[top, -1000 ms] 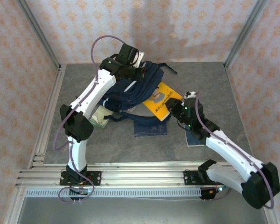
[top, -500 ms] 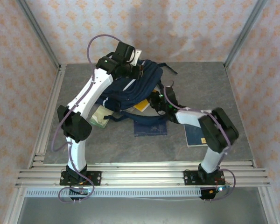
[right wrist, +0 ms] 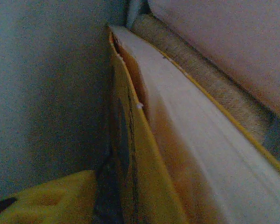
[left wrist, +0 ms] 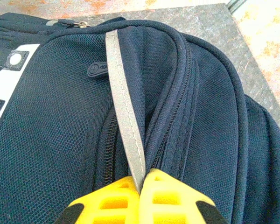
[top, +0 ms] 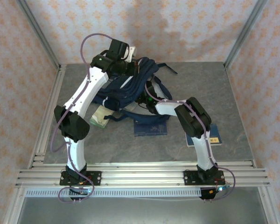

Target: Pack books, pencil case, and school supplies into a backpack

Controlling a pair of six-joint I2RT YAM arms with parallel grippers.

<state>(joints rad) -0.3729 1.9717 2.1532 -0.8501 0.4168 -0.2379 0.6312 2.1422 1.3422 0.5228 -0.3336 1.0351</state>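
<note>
The navy backpack (top: 130, 86) lies at the back of the table with its mouth towards the right. My left gripper (left wrist: 141, 186) is shut on the backpack's grey strip (left wrist: 123, 102) and holds the top flap up (top: 126, 65). My right arm (top: 170, 106) reaches into the opening. Inside, the orange-yellow book (right wrist: 144, 154) stands on edge between my right gripper's (right wrist: 140, 200) jaws; one yellow finger (right wrist: 46, 200) sits a dark gap away from its cover. Two navy books lie on the table, one in the middle (top: 150, 127), one at the right (top: 210, 135). The pencil case is out of view.
A green-edged packet (top: 99, 116) lies beside the backpack's left side, near the left arm's elbow. Dark straps (top: 168, 70) trail in front of the bag and at its right side. Metal frame posts and patterned walls close in the table on three sides.
My right arm swung left from the table's right side and carried the orange-yellow book into the backpack; its jaws widened. The navy book at the right is uncovered. The left gripper lifted the flap slightly back.
</note>
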